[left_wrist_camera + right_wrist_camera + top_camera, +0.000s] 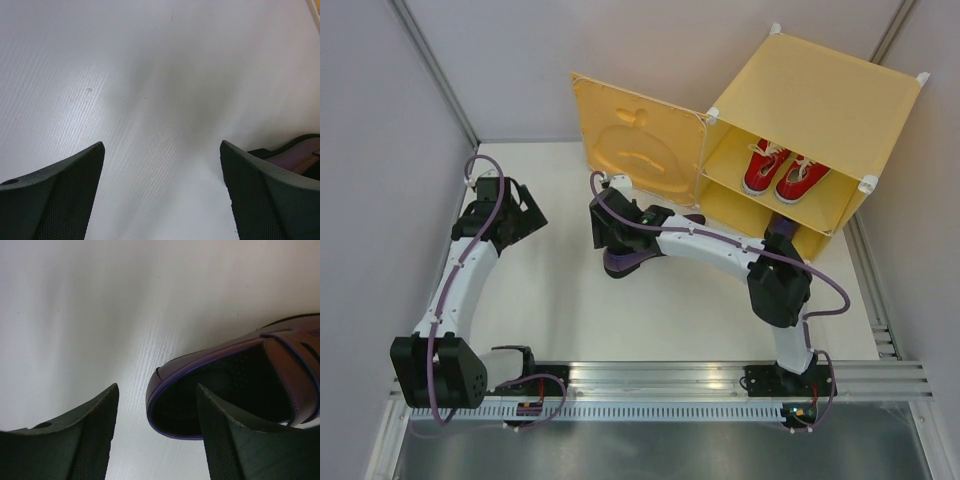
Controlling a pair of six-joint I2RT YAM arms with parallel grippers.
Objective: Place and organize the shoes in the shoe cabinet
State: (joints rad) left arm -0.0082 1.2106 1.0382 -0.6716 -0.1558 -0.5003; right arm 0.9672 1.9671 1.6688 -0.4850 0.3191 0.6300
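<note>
cabinet: the yellow-orange shoe cabinet [820, 80] sits at the far right of the white table [570, 300], opening facing the arms

door: the door [635, 135] with the apple shape is swung wide open to the left

red sneakers: the red sneakers [765, 168] are both already inside, side by side in the upper compartment on the inner shelf [725, 160], white laces showing

purple loafer: one dark purple loafer [280, 355] is out on the table, in front of the open door and well short of the cabinet

other loafer: can't really tell, the right arm covers that area

right gripper: the right gripper [157, 387] is down right at the loafer's heel end. Jaws spread, one finger [240, 440] over the shoe's dark inside, the other over bare table, with the heel rim between them. Not clamped on it as far as I can see

left gripper: the left gripper [162, 143] hangs over bare table at the left side, jaws wide apart with nothing between them. The loafer just peeks in at the right edge of its wrist view
</note>
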